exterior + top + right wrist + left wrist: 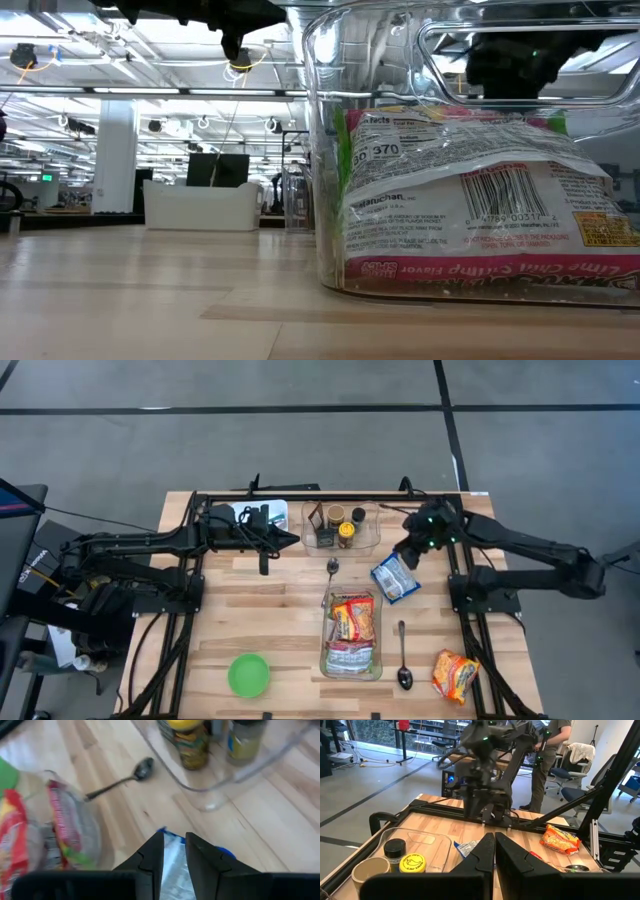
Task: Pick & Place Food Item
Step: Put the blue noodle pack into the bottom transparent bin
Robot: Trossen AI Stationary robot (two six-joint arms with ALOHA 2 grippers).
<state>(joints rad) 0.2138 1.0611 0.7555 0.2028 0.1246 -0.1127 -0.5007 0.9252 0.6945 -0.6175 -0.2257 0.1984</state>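
Two arms over the wooden table [250, 622] right now. The right gripper [409, 555] has its jaws part open above the upper edge of a blue and silver snack packet [395, 577]. In the right wrist view the two dark fingers [152, 854] sit close together with the foil packet [172, 865] visible between them, blue trim poking out on either side. The whole packet lies flat on the table, free of the jaws.

Just past the packet from those jaws is the clear container [352, 635] with ramen packs [353, 620] stacked inside, and a small spoon [332, 568] lies at the container's back left corner. Off to the side of the right jaws sits a clear tray [368, 538] holding a yellow-lidded jar [346, 531] and a dark-lidded jar [358, 516].

The left gripper [287, 539] is parked at the other side of that tray, jaws shut with nothing in them; its wrist view shows the fingertips [487, 851] pressed together.

Well away from both sets of jaws: a loose orange ramen pack [455, 675], a bigger spoon [403, 660] and a green bowl [249, 675].

A person [547, 765] stands in the room behind the table.
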